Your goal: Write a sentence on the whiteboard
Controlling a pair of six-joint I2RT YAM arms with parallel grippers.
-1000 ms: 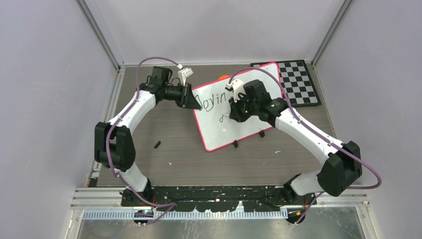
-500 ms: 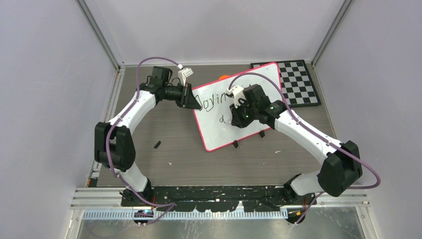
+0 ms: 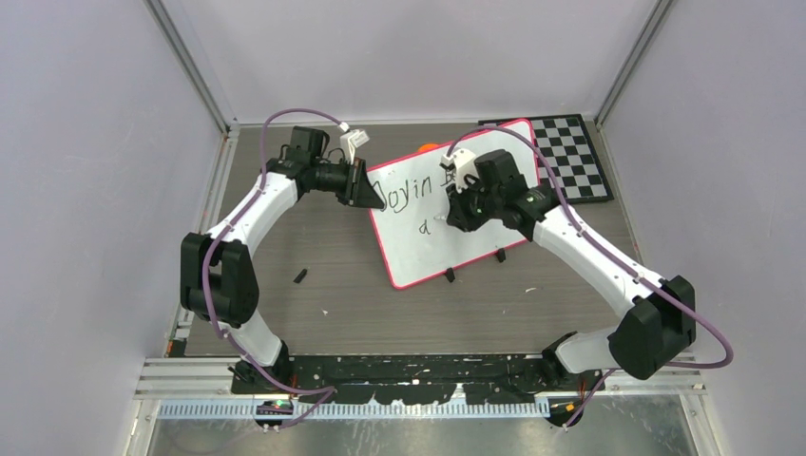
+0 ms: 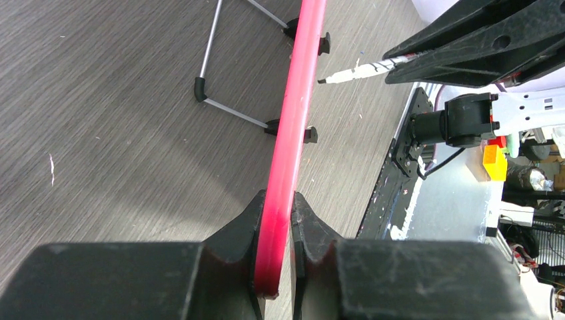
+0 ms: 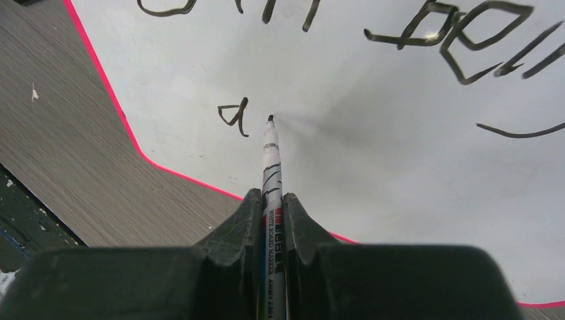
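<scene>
The whiteboard (image 3: 418, 255) stands tilted on the table, white with a pink rim (image 4: 298, 113). My left gripper (image 3: 365, 196) (image 4: 274, 215) is shut on the board's left edge. The sentence (image 3: 411, 191) reads "Joyin" on the top line, with more letters (image 5: 460, 40) further right. A lone "a" (image 5: 234, 115) starts the second line. My right gripper (image 3: 454, 220) (image 5: 272, 208) is shut on a whiteboard marker (image 5: 271, 167). Its tip sits just right of the "a", at or very close to the surface. From the left wrist the marker (image 4: 363, 68) points at the board.
A black-and-white checkerboard (image 3: 572, 157) lies behind the board at the back right. An orange object (image 3: 428, 147) peeks out behind the board's top edge. A small black piece (image 3: 300, 276) lies on the table to the left. Wire stand legs (image 4: 220, 107) prop the board.
The "a" has been finished on the second line. My right gripper and marker have shifted slightly right of it. The left gripper has kept its hold without moving.
</scene>
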